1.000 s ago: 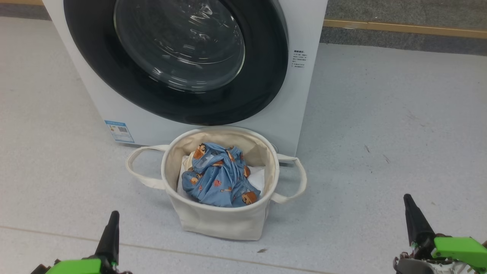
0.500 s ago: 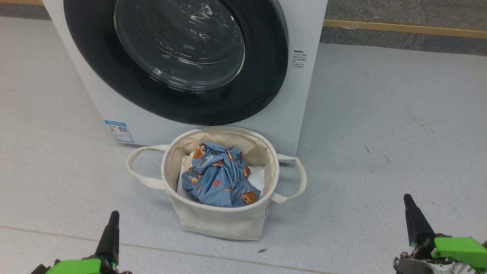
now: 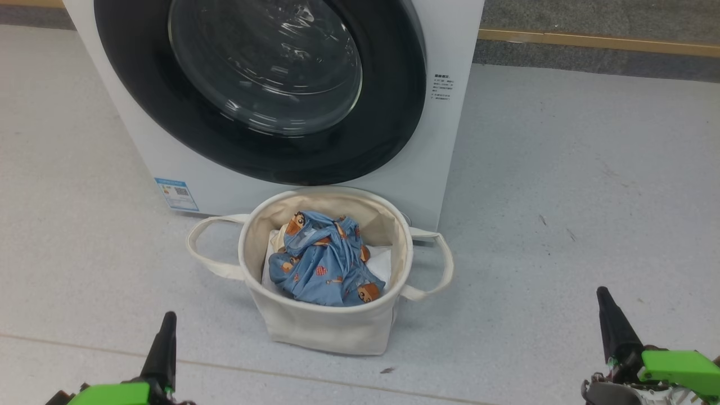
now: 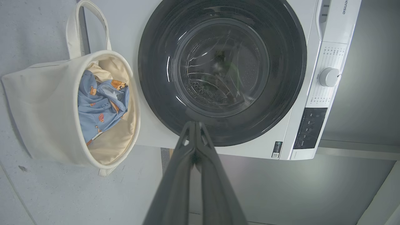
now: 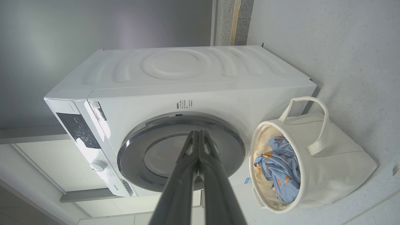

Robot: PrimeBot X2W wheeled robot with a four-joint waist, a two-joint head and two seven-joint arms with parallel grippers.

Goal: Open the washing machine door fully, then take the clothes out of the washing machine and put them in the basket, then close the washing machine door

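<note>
- Blue bear-print clothes lie inside the basket, on the floor touching the washing machine.
- Black-rimmed washing machine door sits closed.
- left pincer and right pincer clenched, empty.

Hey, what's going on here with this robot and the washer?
Nothing is being handled right now. The washing machine door is closed on the washing machine, and the clothes lie bunched in the basket just in front of it. The left pincer and right pincer are both shut and empty, low on either side of the basket, touching nothing. The job looks finished.
</note>
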